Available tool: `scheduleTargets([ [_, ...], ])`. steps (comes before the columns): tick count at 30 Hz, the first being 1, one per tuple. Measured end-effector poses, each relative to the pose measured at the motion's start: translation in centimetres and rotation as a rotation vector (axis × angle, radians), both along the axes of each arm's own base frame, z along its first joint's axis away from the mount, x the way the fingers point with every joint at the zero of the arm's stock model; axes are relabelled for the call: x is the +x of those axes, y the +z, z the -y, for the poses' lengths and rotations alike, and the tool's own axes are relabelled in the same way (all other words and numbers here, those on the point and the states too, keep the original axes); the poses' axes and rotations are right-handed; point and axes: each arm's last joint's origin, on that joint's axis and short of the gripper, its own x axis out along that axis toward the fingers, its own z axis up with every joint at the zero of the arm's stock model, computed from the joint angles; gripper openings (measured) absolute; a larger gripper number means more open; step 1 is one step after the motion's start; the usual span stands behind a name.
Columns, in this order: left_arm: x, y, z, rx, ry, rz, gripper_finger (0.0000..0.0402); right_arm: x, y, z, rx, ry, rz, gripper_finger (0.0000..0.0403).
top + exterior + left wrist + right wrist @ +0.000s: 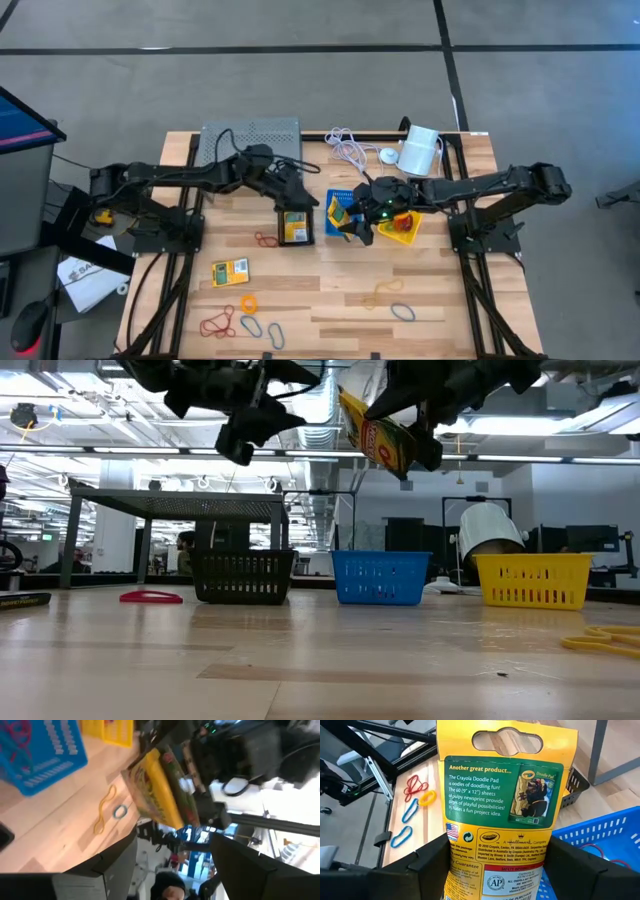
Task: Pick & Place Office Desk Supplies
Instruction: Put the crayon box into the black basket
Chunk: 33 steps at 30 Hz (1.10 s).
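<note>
Three bins (380, 577) on wooden table (320, 660); office behind.

This was a large open lab or industrial workspace. Exposed ducts and strip lights (90, 448) ran across the ceiling at the top of the low view, desks with monitors (405, 532) stood in the background, and the high view showed a wooden bench (330, 290) on grey concrete floor (300, 85).
</note>
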Motion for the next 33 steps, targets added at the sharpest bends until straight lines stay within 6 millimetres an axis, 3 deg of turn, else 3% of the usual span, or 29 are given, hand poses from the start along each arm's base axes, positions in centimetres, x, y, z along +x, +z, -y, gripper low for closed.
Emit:
scheduleTargets([
  [12, 3.9, -1.6, 0.0, -0.048, -0.044, -0.078, 0.0244, 0.5, -1.4, -0.2, 0.002, 0.035, -0.066, 0.0277],
  [33, 4.7, -1.9, 0.6, 0.030, -0.015, -0.057, 0.0211, 1.0, -1.3, -0.2, 0.013, 0.052, -0.022, 0.0277],
])
